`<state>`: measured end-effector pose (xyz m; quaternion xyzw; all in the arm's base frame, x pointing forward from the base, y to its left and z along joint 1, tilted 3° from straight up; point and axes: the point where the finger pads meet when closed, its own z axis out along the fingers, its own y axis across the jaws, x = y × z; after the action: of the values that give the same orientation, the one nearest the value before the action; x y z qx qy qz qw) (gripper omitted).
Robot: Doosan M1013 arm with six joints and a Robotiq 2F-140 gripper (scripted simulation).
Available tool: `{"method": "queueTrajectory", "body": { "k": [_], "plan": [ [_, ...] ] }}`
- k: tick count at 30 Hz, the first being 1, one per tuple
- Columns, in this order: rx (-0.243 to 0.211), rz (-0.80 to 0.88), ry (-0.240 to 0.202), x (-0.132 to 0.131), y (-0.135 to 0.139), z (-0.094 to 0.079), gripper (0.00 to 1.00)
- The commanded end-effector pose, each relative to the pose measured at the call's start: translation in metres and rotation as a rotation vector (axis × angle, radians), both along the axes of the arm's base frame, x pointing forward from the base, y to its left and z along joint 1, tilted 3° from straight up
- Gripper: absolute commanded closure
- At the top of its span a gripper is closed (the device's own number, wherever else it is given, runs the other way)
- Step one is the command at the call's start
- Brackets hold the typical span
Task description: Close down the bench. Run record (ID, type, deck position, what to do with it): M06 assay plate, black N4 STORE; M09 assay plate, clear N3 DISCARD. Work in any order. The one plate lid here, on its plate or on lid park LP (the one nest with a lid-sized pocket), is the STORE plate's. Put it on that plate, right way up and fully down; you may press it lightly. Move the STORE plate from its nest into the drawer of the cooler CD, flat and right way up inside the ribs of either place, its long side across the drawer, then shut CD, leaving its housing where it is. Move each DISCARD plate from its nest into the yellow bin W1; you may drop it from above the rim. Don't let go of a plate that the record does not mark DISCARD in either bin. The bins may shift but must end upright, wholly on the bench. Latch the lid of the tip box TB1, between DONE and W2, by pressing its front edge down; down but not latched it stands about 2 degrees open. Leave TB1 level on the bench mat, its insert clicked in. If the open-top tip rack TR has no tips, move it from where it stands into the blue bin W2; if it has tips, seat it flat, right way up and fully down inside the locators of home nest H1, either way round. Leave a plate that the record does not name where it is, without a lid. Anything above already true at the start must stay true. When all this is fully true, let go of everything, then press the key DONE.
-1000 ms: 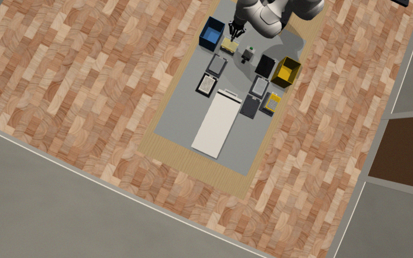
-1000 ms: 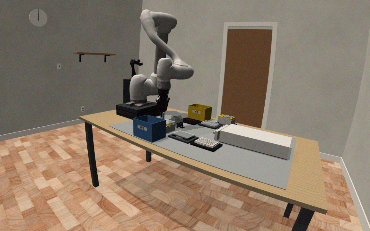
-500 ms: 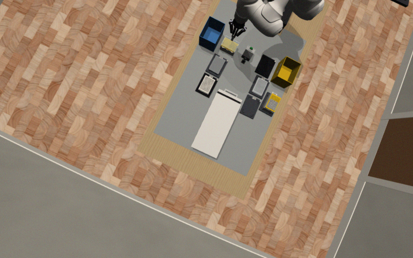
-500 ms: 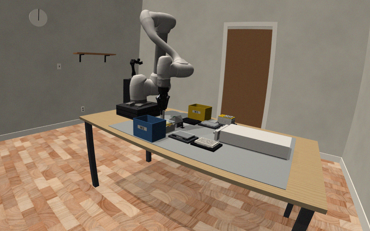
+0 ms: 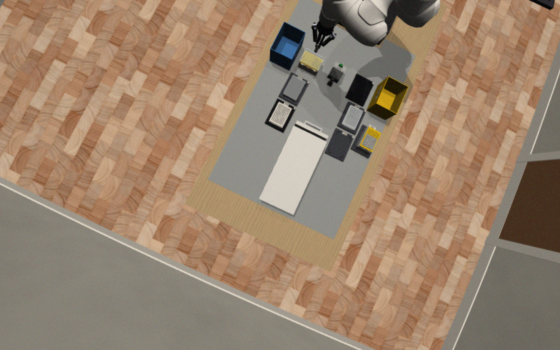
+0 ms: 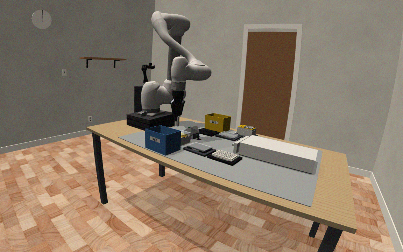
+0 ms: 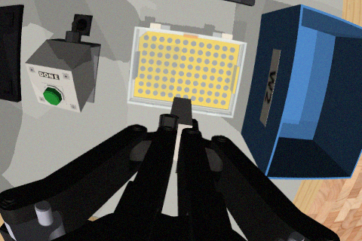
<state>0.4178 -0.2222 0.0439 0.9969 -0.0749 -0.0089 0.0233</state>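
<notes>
My gripper (image 7: 180, 111) is shut and empty. It hangs a little above the near edge of tip box TB1 (image 7: 186, 72), apart from it. TB1 has a clear lid down over a yellow insert, and I cannot tell whether it is latched. It stands between the DONE key (image 7: 53, 96) and the blue bin W2 (image 7: 307, 90). In the overhead view my gripper (image 5: 318, 46) is over TB1 (image 5: 310, 61). The tip rack TR (image 5: 369, 139), the yellow bin W1 (image 5: 387, 97) and the closed white cooler CD (image 5: 294, 166) are also in that view.
A white plate (image 5: 280, 114) sits in a nest beyond N4. A clear plate (image 5: 352, 116) sits in a nest beside W1, with a black nest (image 5: 358, 89) and a dark empty nest (image 5: 339, 144) nearby. The arm's base (image 6: 149, 117) stands at the bench's far end.
</notes>
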Motion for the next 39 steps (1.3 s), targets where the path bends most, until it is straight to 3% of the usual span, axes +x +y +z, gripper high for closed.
{"method": "queueTrajectory", "body": {
  "k": [1, 20, 34, 35, 39],
  "plan": [
    [0.000, 0.000, 0.000, 0.000, 0.000, 0.007, 1.00],
    [0.000, 0.000, 0.000, 0.001, 0.002, 0.040, 1.00],
    [0.000, 0.000, 0.000, 0.001, 0.002, 0.040, 1.00],
    [0.001, 0.022, 0.001, 0.005, 0.003, 0.040, 0.13],
    [0.001, 0.022, 0.001, 0.020, 0.008, 0.037, 0.13]
  ]
}}
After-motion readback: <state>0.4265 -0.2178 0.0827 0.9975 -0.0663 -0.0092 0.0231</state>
